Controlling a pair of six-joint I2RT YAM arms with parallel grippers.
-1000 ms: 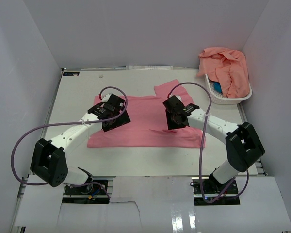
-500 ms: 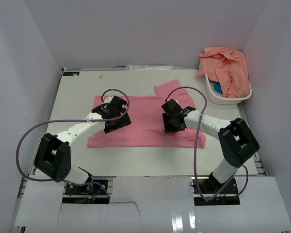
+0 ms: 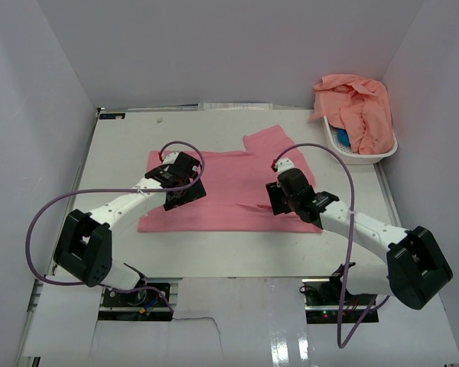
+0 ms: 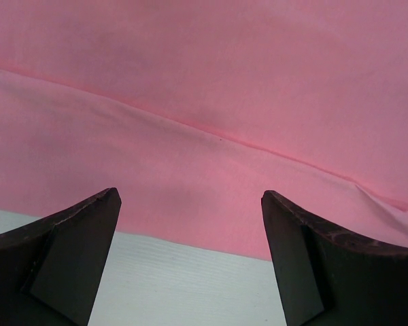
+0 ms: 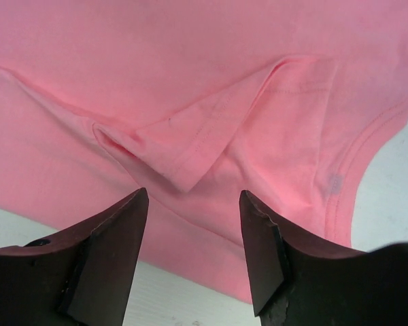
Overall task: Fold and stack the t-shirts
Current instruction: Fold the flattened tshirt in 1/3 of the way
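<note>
Currently one pink t-shirt (image 3: 237, 191) lies spread flat on the white table (image 3: 115, 153), mid work area, with one sleeve pointing toward the far right.

Left gripper (image 3: 180, 188): low over the shirt's left part. In the wrist view its jaws stand wide apart with nothing between them. Beneath the left gripper (image 4: 189, 197) are the shirt's near edge and a strip of bare table. A faint crease runs slantwise across the cloth (image 4: 211, 81).

Right gripper (image 3: 280, 200): over the shirt's right near part. Its jaws are parted and empty. Just ahead of the right gripper (image 5: 193, 195), a doubled-over flap (image 5: 197, 142) with a stitched hem lies on top of the shirt. A curved stitched edge runs at the right. Neither gripper touches the cloth.

Far right corner: a heap of salmon t-shirts (image 3: 356, 103) sits crumpled in a white basket (image 3: 382, 153), draped over its rim, well apart from both grippers.
</note>
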